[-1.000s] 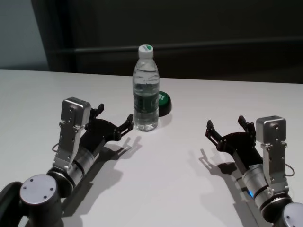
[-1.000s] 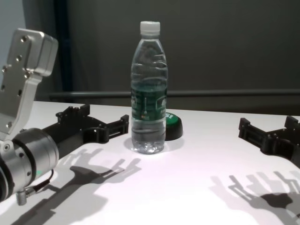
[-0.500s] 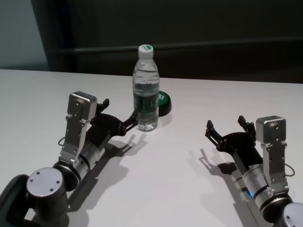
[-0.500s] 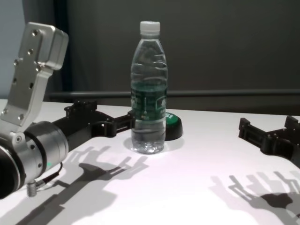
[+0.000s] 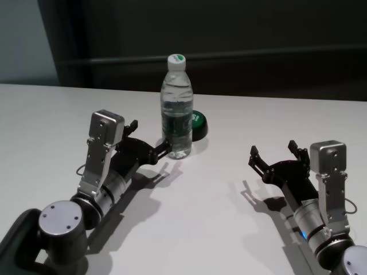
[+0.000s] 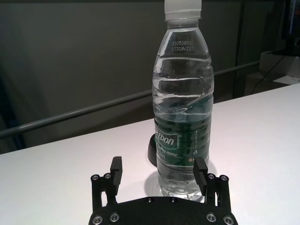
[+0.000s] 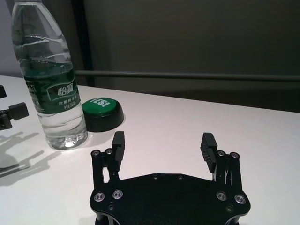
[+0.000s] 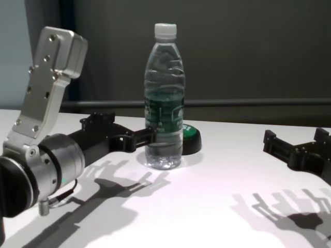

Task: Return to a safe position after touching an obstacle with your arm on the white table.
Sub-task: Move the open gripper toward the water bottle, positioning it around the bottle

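Observation:
The obstacle, a clear water bottle (image 5: 176, 109) with a white cap and a dark green label, stands upright on the white table (image 5: 218, 223). My left gripper (image 5: 151, 137) is open and low over the table, just left of the bottle. Its inner fingertip (image 5: 166, 148) is close to the bottle's lower part, not touching it. In the left wrist view the bottle (image 6: 183, 117) stands off-centre, partly behind one fingertip (image 6: 200, 166), mostly between the two. My right gripper (image 5: 273, 148) is open and empty, resting low at the right, well apart from the bottle. The bottle also shows in the chest view (image 8: 164, 98).
A low black button with a green top (image 5: 198, 124) sits right behind the bottle, touching or nearly so. A dark wall with a rail runs behind the table's far edge.
My left arm has moved forward and to the right, bringing its inner finger closer to the bottle, not yet touching it. The bottle still stands upright. The right arm has not moved.

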